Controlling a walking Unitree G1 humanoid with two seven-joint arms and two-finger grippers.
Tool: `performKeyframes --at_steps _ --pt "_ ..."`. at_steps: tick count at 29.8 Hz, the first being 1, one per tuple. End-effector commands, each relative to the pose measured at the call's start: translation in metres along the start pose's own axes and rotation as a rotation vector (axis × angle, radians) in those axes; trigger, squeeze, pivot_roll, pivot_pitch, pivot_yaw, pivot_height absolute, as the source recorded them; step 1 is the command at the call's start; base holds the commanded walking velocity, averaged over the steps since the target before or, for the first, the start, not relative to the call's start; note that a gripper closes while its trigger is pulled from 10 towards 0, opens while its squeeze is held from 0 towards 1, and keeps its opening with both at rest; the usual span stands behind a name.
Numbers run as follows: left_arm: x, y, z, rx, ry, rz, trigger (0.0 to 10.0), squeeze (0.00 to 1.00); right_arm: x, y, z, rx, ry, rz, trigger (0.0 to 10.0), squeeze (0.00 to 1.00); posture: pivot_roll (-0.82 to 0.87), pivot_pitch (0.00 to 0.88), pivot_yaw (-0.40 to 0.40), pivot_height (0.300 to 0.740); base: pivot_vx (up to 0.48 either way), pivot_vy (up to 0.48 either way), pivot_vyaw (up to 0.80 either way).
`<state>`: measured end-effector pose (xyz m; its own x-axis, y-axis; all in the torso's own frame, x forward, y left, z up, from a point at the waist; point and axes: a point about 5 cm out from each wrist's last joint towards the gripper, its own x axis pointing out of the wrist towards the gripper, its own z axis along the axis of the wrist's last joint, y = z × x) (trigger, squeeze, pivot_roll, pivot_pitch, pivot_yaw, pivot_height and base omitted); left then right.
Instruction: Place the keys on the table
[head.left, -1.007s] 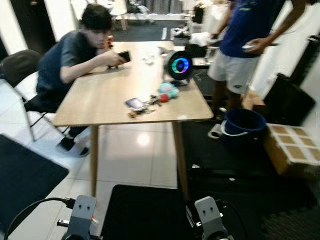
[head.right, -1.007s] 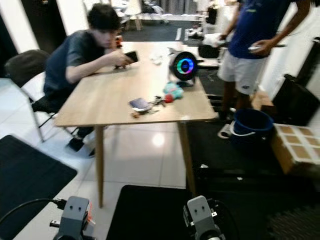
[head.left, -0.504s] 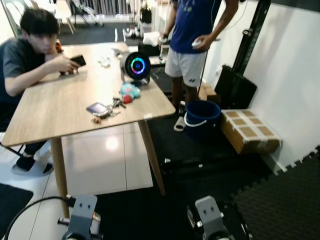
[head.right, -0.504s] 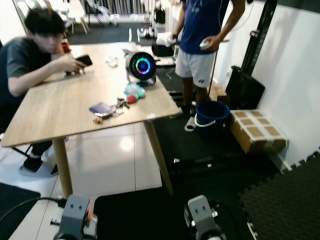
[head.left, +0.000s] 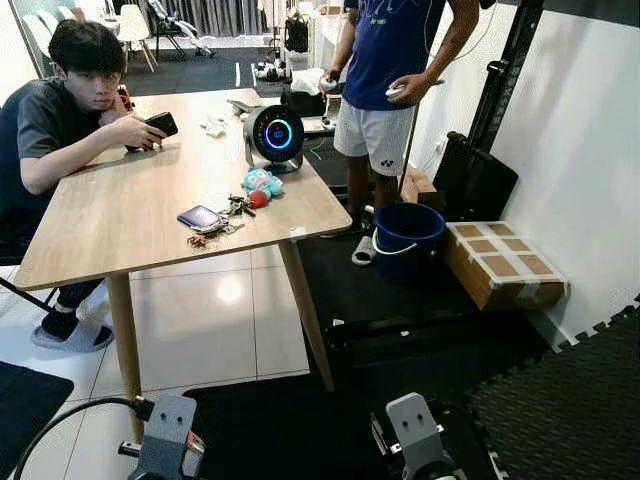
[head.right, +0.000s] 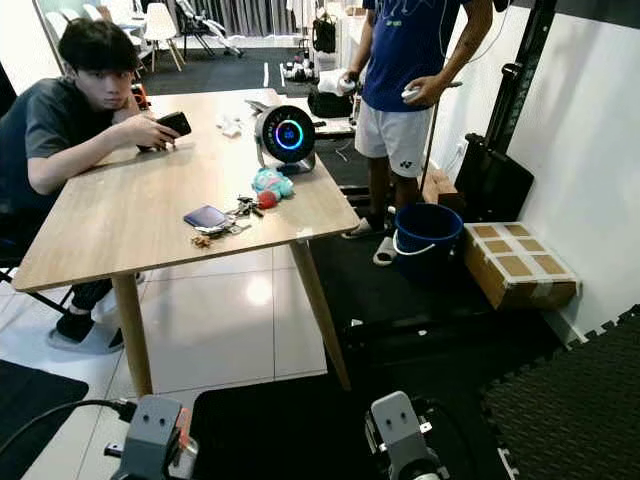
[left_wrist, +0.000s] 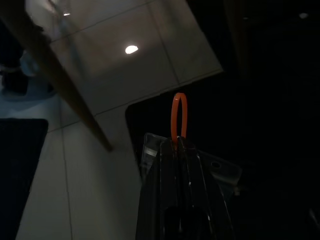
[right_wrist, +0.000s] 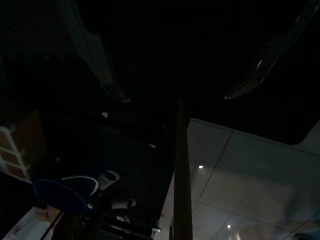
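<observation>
Keys (head.left: 235, 207) lie flat on the wooden table (head.left: 130, 215), near its front edge.

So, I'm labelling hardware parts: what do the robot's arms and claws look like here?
Grey metal wrist blocks, the left arm with a looping black cable and an orange loop held in its claw, the right arm plain grey. The left claw has long black fingers; the right claw's are dark and glossy-edged.

no legible text, labels, brands or numbers were found. small white print on the standing person's blue shirt (head.right: 405, 40), far right, was too small to read.
</observation>
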<state>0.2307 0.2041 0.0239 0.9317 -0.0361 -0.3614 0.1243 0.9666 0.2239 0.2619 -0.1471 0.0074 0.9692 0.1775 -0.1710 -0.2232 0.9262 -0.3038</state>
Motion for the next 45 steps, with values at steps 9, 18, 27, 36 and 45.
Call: performKeyframes --at_steps 9,18,27,36,45 --pt "0.009 -0.041 0.012 0.068 -0.011 -0.326 10.0 0.00 -0.005 -0.003 -0.011 0.061 0.064 -0.069 10.0 0.00 0.11 0.128 0.045 0.740 0.000 0.000 0.00" --pt "0.018 -0.052 0.020 0.093 -0.023 -0.394 10.0 0.00 -0.009 -0.009 -0.016 0.054 0.082 -0.092 10.0 0.00 0.09 0.124 0.057 0.740 0.000 0.000 0.00" --pt "0.015 -0.050 0.011 0.138 0.019 -0.406 10.0 0.00 -0.008 -0.010 -0.014 0.056 0.075 -0.103 10.0 0.00 0.07 0.115 0.072 0.740 0.000 0.000 0.00" --pt "0.004 -0.033 -0.012 0.250 0.103 -0.438 10.0 0.00 -0.009 -0.004 -0.017 0.045 0.088 -0.084 10.0 0.00 0.09 0.113 0.084 0.740 0.000 0.000 0.00" --pt "0.009 -0.033 0.001 0.098 0.054 -0.357 10.0 0.00 -0.008 -0.002 -0.015 -0.009 0.077 -0.018 10.0 0.00 0.09 0.117 0.030 0.740 0.000 0.000 0.00"
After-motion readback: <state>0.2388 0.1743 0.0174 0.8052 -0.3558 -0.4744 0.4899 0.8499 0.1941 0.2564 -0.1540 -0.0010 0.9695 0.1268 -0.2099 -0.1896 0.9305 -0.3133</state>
